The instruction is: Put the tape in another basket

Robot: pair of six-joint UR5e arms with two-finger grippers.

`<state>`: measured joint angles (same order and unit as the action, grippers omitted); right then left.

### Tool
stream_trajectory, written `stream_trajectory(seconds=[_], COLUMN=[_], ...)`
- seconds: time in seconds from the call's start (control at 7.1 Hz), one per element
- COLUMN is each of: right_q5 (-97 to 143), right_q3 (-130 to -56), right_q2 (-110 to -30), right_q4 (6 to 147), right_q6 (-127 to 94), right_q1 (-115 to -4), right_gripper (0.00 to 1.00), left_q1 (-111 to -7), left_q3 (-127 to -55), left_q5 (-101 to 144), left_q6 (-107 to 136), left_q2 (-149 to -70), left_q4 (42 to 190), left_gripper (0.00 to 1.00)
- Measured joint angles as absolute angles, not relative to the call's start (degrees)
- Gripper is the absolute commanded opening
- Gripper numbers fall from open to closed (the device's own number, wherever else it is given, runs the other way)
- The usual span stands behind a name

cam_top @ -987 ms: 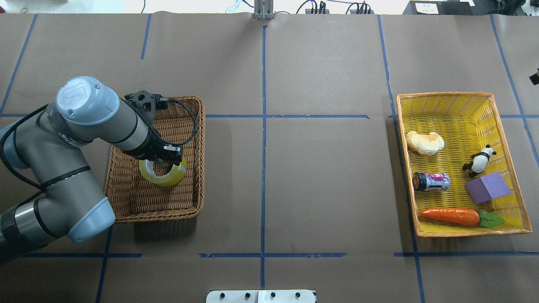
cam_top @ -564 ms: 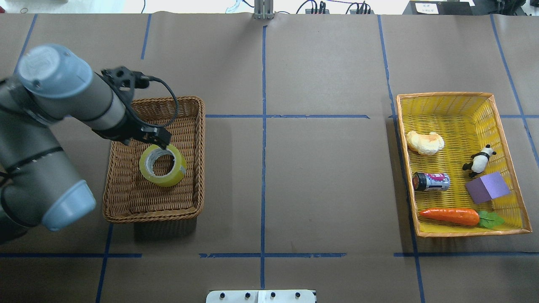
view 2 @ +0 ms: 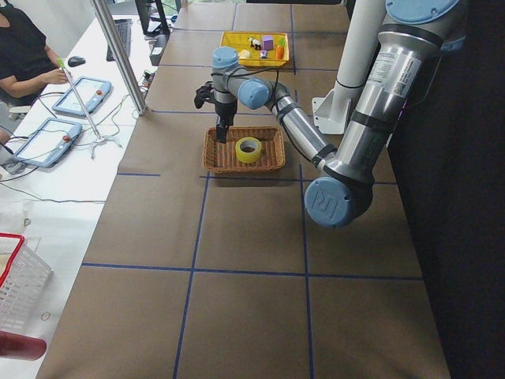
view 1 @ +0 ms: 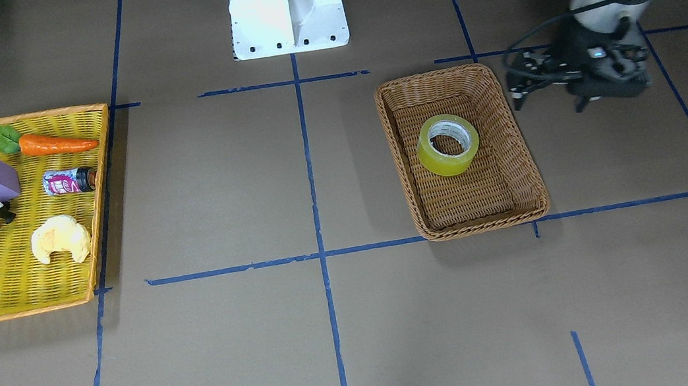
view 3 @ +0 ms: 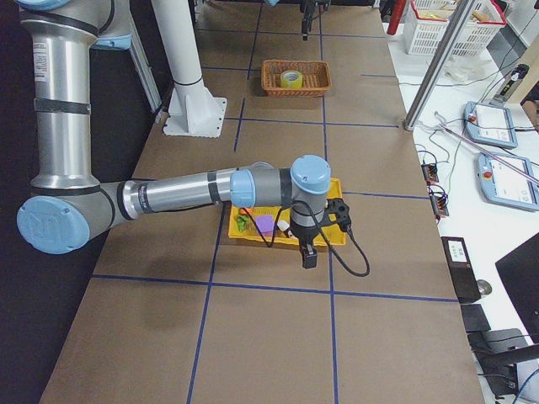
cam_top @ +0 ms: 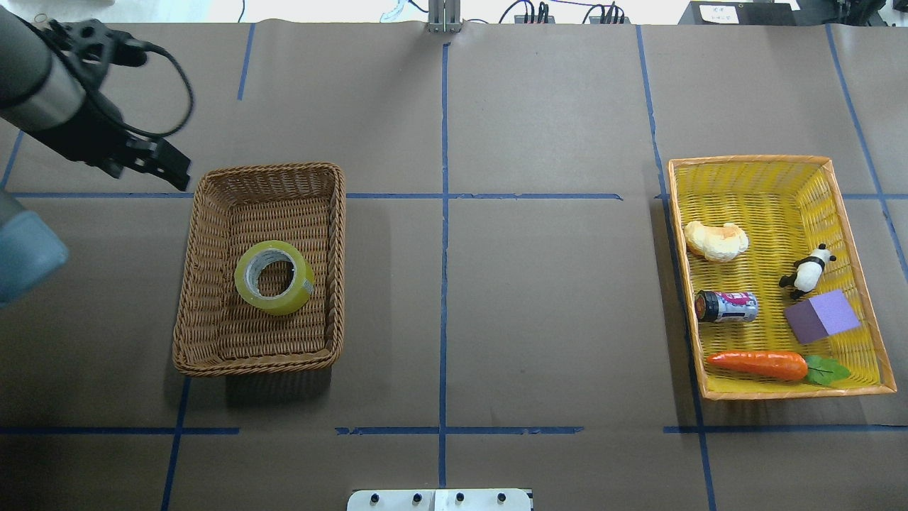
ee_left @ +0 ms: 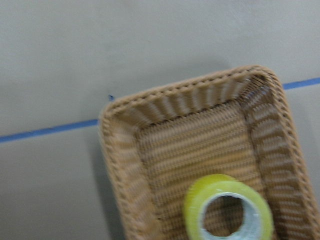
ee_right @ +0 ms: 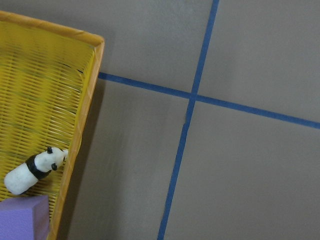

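The yellow-green tape (cam_top: 274, 277) lies flat in the middle of the brown wicker basket (cam_top: 339, 234), with nothing holding it. It also shows in the front view (view 1: 448, 145) and at the bottom of the left wrist view (ee_left: 228, 210). My left gripper (cam_top: 170, 170) hangs empty above the table, just outside the basket's far left corner, and looks open. In the front view the left gripper (view 1: 581, 102) is to the right of the basket (view 1: 531, 175). My right gripper (view 3: 309, 259) shows only in the exterior right view, beside the yellow tray; I cannot tell its state.
A flat yellow tray (cam_top: 837, 199) with an orange rim sits at the right. It holds a croissant (cam_top: 716, 240), a panda figure (cam_top: 805, 270), a can (cam_top: 727, 306), a purple block (cam_top: 823, 316) and a carrot (cam_top: 759, 364). The robot's white base (view 1: 286, 8) stands at the table's near edge.
My left gripper let go of the tape's rim, then rose and drew back up and to the left, out of the basket. The tape stayed in place.
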<state>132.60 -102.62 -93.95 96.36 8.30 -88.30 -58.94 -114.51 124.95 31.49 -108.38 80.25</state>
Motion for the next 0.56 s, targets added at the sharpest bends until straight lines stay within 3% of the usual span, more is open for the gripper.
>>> stream_trajectory(seconds=[0.56], right_q5=[138.8], right_q3=[-93.2], right_q2=[-94.5], right_q4=[91.0], right_q6=[7.3], right_q1=[-89.5], right_gripper=[1.00], left_q1=[-75.9], left_q3=[-104.4], left_q5=[134.1], left_q6=[8.4], left_q2=[-102.8], left_q4=[80.1], left_gripper=[1.00])
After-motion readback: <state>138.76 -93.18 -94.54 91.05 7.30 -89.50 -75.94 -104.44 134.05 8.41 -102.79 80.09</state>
